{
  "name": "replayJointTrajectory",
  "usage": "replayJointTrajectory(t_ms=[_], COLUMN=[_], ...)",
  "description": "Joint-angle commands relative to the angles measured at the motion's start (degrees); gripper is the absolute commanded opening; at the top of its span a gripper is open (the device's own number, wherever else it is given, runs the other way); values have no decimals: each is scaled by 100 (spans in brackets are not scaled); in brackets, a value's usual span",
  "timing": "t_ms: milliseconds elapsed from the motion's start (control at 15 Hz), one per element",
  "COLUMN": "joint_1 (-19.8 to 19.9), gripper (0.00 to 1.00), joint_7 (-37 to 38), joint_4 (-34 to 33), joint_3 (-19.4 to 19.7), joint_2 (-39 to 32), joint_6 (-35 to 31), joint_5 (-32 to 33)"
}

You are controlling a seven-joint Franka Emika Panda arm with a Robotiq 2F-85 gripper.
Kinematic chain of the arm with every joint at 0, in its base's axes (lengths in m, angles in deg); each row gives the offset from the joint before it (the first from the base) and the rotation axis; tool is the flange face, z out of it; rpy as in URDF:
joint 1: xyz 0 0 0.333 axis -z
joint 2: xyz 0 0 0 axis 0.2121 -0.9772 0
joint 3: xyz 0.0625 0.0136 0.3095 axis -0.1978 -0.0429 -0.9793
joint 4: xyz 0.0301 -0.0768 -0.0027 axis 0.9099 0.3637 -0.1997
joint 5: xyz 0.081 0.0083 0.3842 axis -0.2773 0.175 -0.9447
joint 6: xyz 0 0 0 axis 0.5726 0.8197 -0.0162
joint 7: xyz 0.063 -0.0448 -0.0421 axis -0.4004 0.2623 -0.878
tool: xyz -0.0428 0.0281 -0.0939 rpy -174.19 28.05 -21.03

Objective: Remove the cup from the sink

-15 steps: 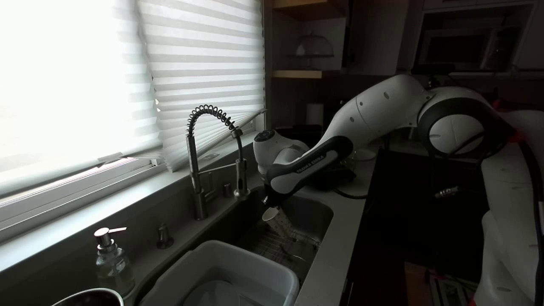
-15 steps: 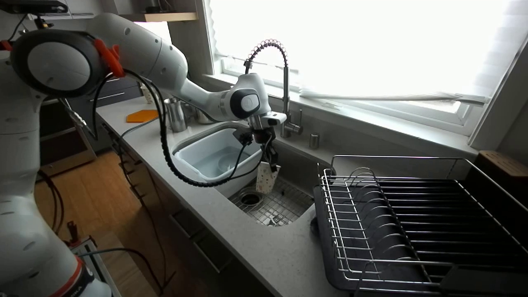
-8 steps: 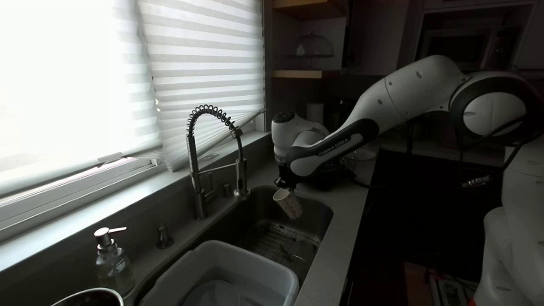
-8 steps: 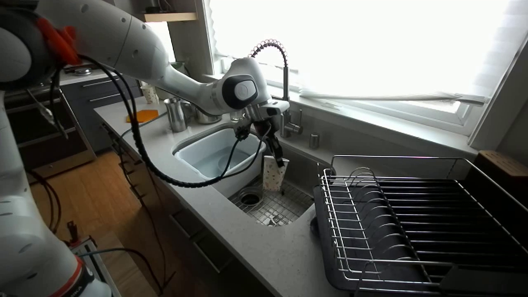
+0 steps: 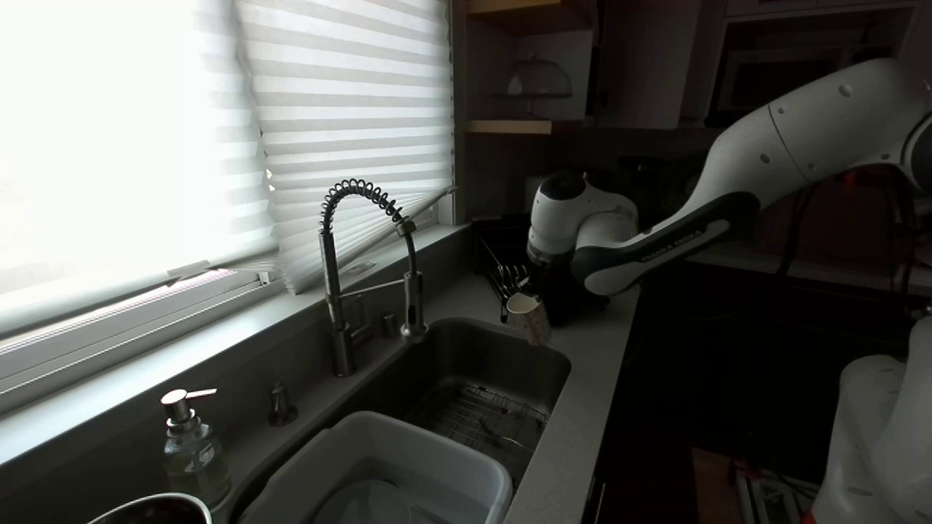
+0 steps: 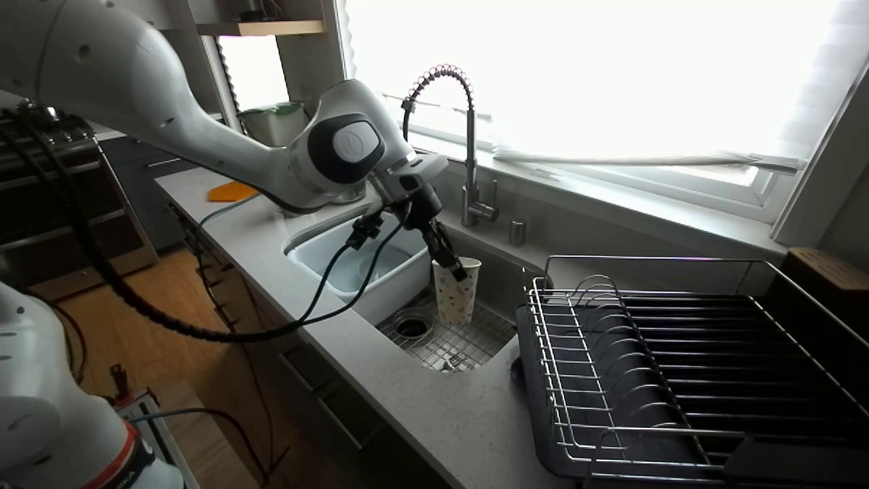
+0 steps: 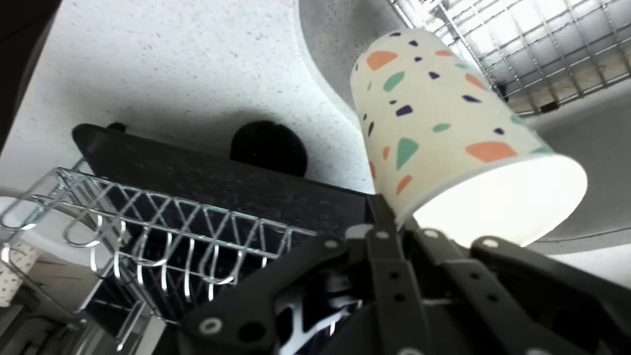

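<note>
The cup (image 7: 434, 113) is white with coloured flecks. My gripper (image 7: 397, 219) is shut on its wall near the rim, one finger outside and one inside, and the cup's open mouth shows in the wrist view. In both exterior views the cup (image 5: 530, 319) (image 6: 456, 299) hangs from the gripper (image 6: 461, 272), slightly tilted, raised off the sink floor. In an exterior view it appears at the height of the basin's end rim, near the dish rack. The sink (image 5: 502, 349) is a dark grey basin with a wire grid (image 6: 475, 336). The fingertips are dark and hard to see in an exterior view.
A dish rack (image 6: 611, 370) stands on the counter (image 6: 421, 401) beside the sink. The coiled faucet (image 5: 331, 284) rises on the window side. A pale plastic tub (image 5: 408, 429) fills part of the sink. A soap dispenser (image 5: 195, 451) stands by the sink edge.
My gripper has risen and moved from over the basin towards the dish-rack end, carrying the cup. The cup was low in the sink and is now at about rim height.
</note>
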Motion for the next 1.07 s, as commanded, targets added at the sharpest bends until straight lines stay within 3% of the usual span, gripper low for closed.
replayJointTrajectory(t_ms=[0, 600, 1000], joint_1=[673, 1771, 2135], gripper=[1, 1, 1], joint_7=[937, 2116, 2877], joint_4=[921, 1702, 1871], joint_3=[-211, -232, -254], joint_2=[856, 1250, 1128], joint_6=[-463, -1050, -1321], joint_5=[644, 800, 930])
